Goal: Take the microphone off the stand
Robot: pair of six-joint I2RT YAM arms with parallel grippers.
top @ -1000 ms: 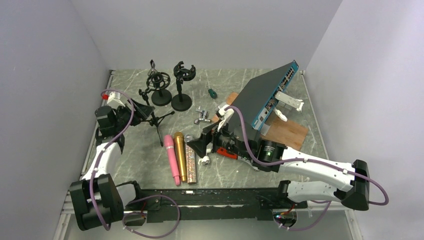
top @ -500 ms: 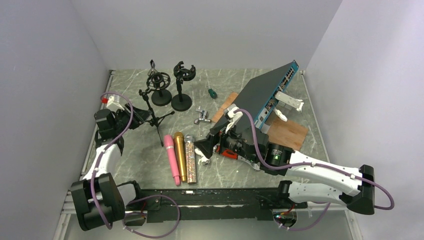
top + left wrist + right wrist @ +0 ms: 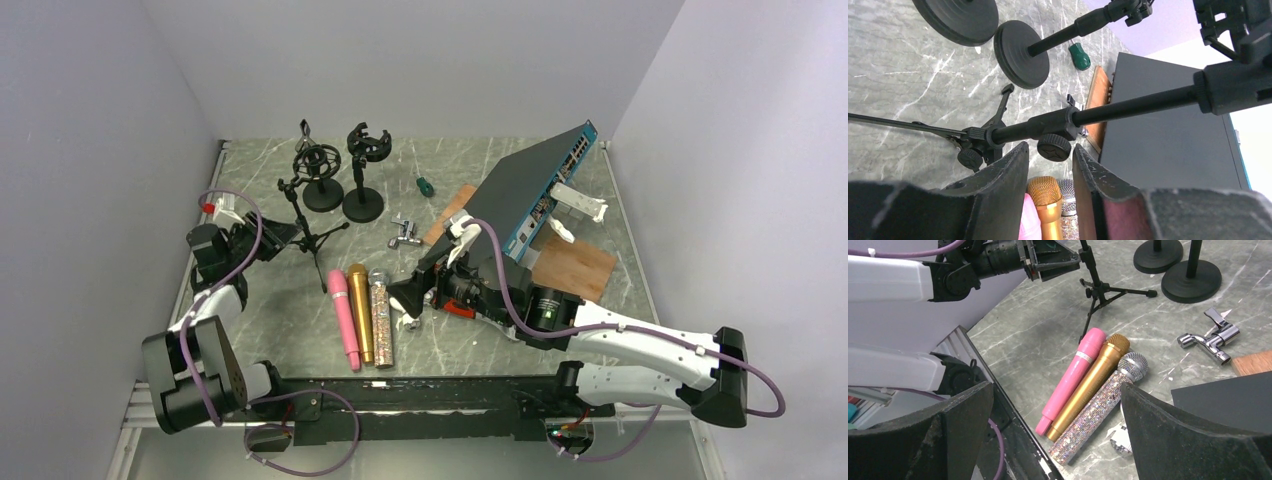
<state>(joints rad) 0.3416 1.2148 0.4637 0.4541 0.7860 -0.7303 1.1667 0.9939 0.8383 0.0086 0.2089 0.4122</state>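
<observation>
Three microphones lie side by side on the table: pink (image 3: 344, 320), gold (image 3: 361, 313) and glittery silver (image 3: 381, 318). They also show in the right wrist view: pink (image 3: 1073, 375), gold (image 3: 1090, 385), silver (image 3: 1098, 410). A black tripod stand (image 3: 310, 240) stands at the left with no microphone in it. My left gripper (image 3: 275, 235) is open beside its pole (image 3: 1048, 125), with the clamp knob (image 3: 1054, 147) just past the fingertips. My right gripper (image 3: 405, 300) is wide open and empty, hovering beside the silver microphone.
Two round-base stands (image 3: 322, 190) (image 3: 362, 205) stand at the back. A tilted network switch (image 3: 530, 190) leans over a wooden board (image 3: 575, 265). A metal tap fitting (image 3: 405, 233) and a small green object (image 3: 424, 186) lie mid-table. A small white piece (image 3: 410, 322) lies under my right gripper.
My left gripper has stayed about in place to the left of the tripod stand. My right arm has barely moved. The microphones have not moved.
</observation>
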